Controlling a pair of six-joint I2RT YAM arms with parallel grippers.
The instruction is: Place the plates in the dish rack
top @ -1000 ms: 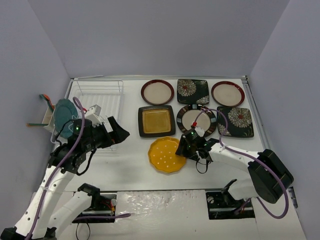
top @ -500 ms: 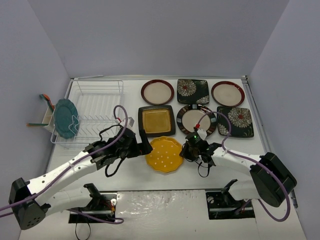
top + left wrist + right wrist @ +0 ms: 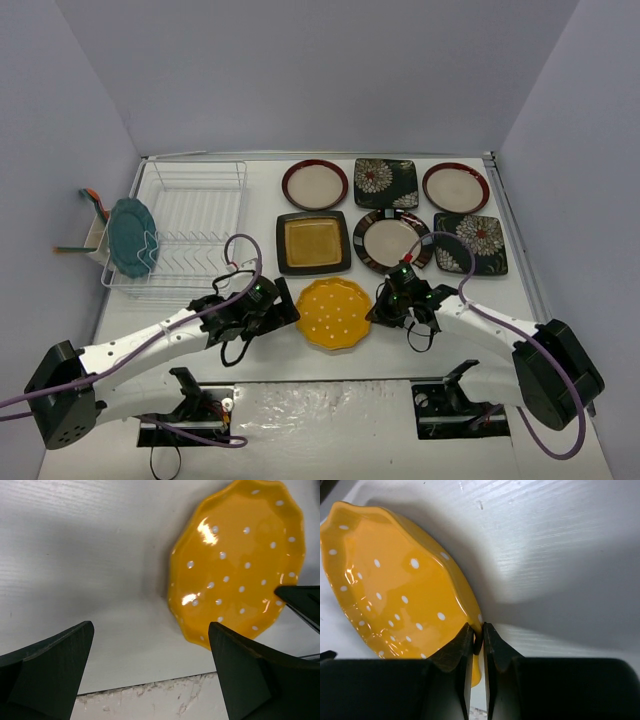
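Plates (image 3: 388, 240) right of dish rack (image 3: 196, 215)

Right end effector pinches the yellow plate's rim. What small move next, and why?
Probably lift the right end effector slightly, raising that edge of the yellow white-dotted scalloped plate: it is shut on the rim, the plate lies near-flat on the white table, and the open left end effector hovers at the opposite edge.
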